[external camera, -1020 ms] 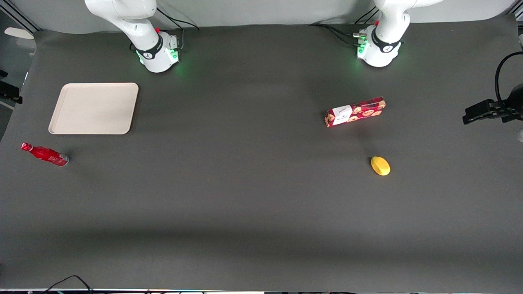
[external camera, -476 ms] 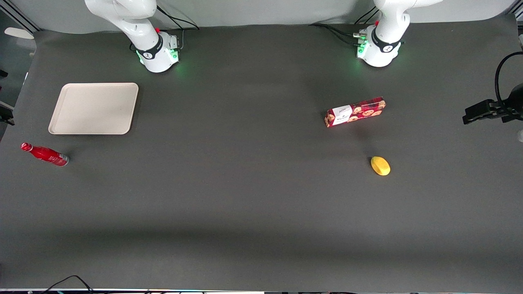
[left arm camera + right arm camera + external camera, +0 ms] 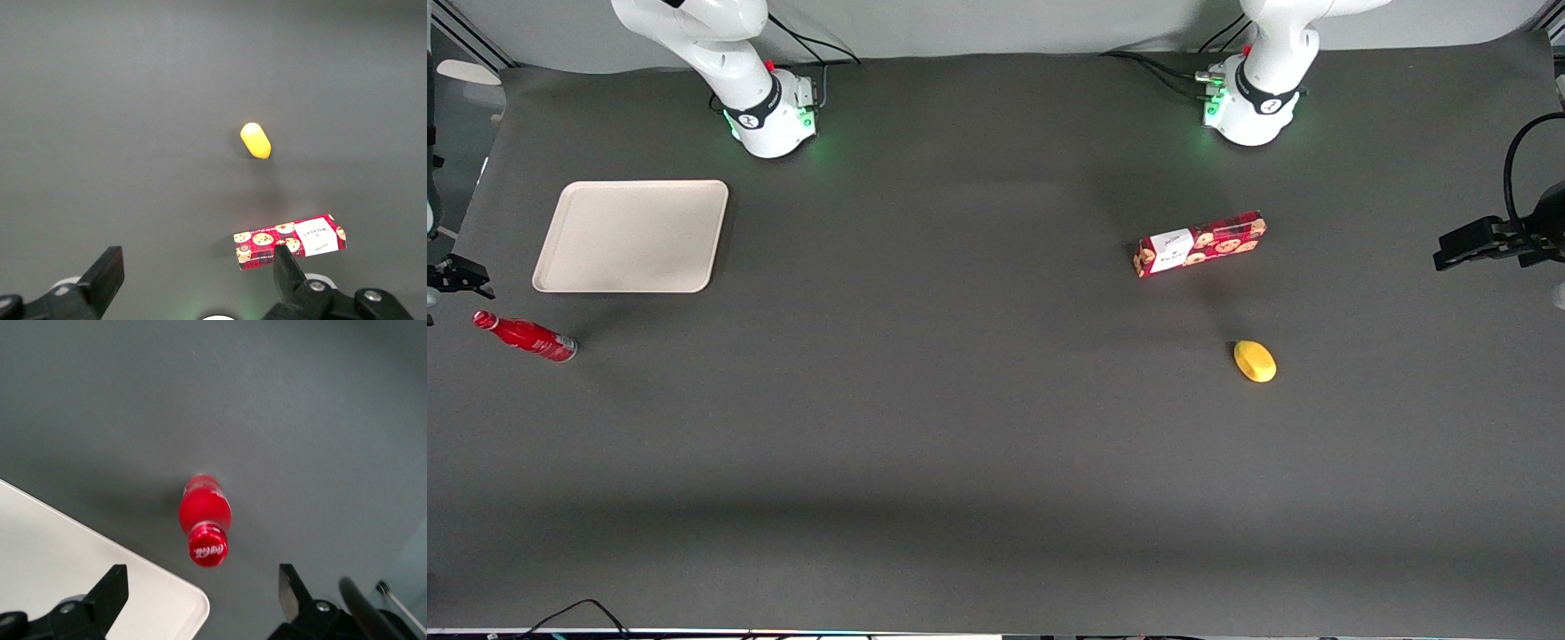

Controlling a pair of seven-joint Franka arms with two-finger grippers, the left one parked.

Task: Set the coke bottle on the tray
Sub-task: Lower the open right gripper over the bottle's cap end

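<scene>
We are in the approach step: nothing is grasped yet. The bottle (image 3: 525,336) stands on the table mat (image 3: 960,400) at the working arm's end, just nearer the front camera than the tray (image 3: 630,236) and apart from it. In the right wrist view we look down on its red cap (image 3: 209,550), with a corner of the tray (image 3: 100,587) close beside it, so the bottle (image 3: 205,519) is upright.

Our gripper (image 3: 200,600) hangs above the bottle with its fingers (image 3: 110,593) wide apart and holding nothing; the bottle appears between them. In the front view only a dark part of the gripper (image 3: 458,276) shows at the table's edge, above the cap.

We judge that the next move is to come down with the cap centred between the fingers, close on the neck or the body, then lift and carry it the short way onto the tray. The bottle is slim, so a touch off centre may tip it.

The cookie box (image 3: 1199,243) and the yellow fruit (image 3: 1255,361) lie toward the parked arm's end, well apart.
</scene>
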